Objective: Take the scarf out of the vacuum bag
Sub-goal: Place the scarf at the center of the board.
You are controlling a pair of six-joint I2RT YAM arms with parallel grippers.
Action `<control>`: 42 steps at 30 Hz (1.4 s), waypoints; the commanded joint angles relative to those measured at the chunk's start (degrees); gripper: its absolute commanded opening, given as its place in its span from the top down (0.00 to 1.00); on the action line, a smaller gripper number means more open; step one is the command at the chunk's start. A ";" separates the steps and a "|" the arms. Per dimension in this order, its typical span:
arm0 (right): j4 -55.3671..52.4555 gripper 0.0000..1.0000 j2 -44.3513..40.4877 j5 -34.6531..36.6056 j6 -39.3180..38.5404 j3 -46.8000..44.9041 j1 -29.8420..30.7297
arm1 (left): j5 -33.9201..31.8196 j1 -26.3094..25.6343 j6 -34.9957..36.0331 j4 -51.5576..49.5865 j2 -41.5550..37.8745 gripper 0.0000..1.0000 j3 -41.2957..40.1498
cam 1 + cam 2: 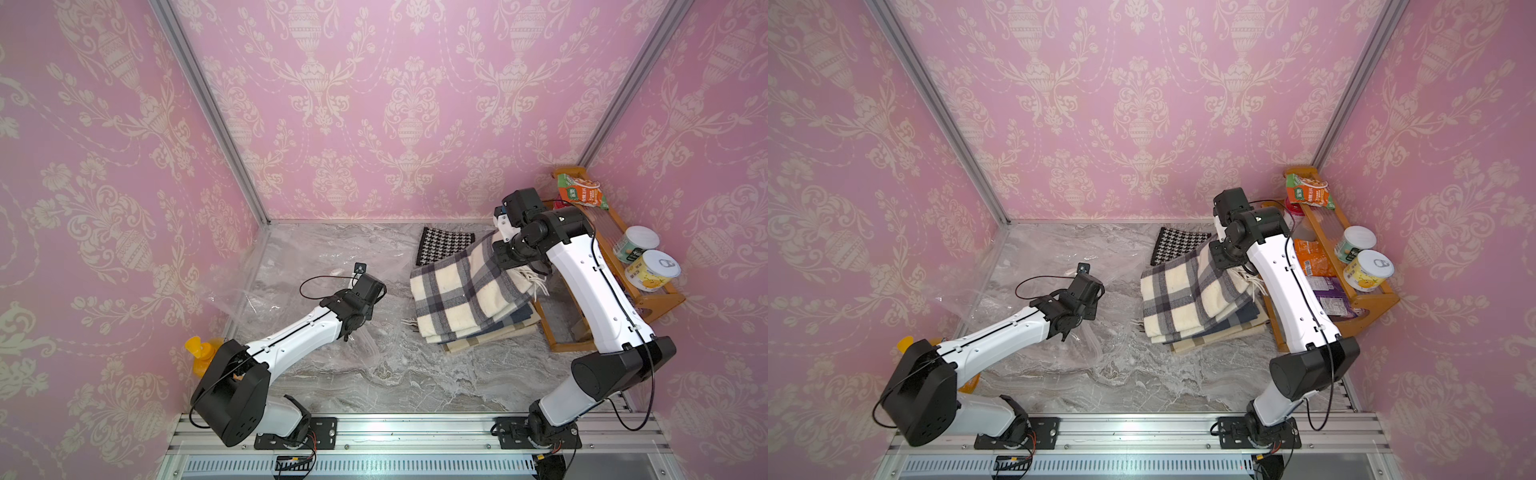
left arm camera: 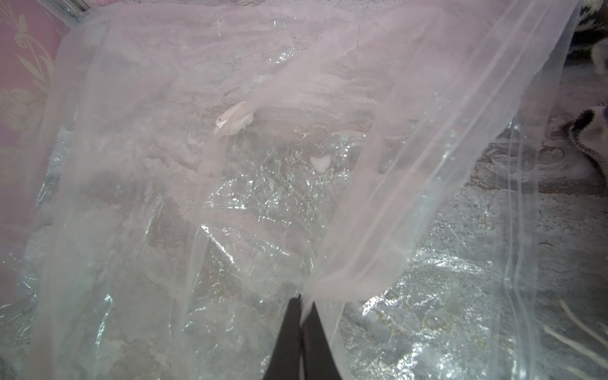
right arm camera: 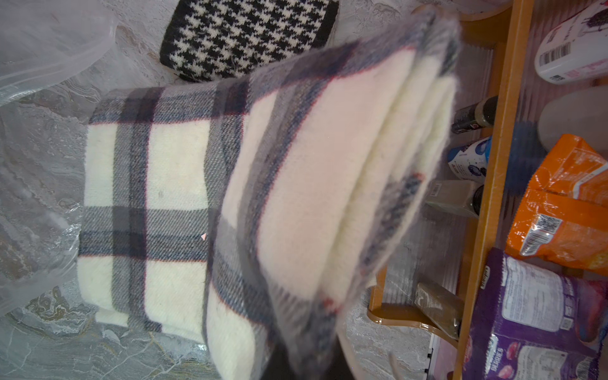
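The vacuum bag (image 1: 291, 257) (image 1: 1025, 266) lies crumpled and transparent over the left of the marble table, its white valve disc (image 2: 233, 120) facing up. My left gripper (image 1: 348, 334) (image 2: 304, 304) is shut on a fold of the bag's film and holds it raised. The cream, grey and navy plaid scarf (image 1: 461, 295) (image 1: 1187, 295) (image 3: 296, 184) lies folded right of the bag. Its far right end is lifted, with my right gripper (image 1: 505, 264) (image 3: 306, 365) shut on it. The bag's edge (image 3: 49, 230) reaches the scarf's left side.
A houndstooth cloth (image 1: 444, 245) lies behind the scarf. Beige and navy folded cloths (image 1: 490, 332) sit under it. A wooden rack (image 1: 648, 307) with cans (image 1: 652, 270) and snack packets (image 1: 579, 191) stands close to the right arm. A yellow bottle (image 1: 199, 353) is at the left.
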 commanded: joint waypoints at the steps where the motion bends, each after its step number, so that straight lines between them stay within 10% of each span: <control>1: 3.41 1.00 -0.45 -1.58 1.69 -1.83 -1.07 | 1.82 0.48 -0.39 1.09 -0.20 1.00 -0.11; 13: 6.76 1.00 -1.30 -4.62 3.25 -7.25 -3.55 | 9.19 0.40 2.16 5.20 -3.12 1.00 -1.96; 28: 8.52 1.00 -0.78 -6.75 4.07 -9.99 -4.66 | 26.17 0.13 6.19 13.68 -11.35 0.02 -6.99; 42: 10.32 1.00 -1.21 -7.45 4.94 -14.35 -5.49 | 30.32 0.20 5.06 10.44 -19.30 0.01 -2.72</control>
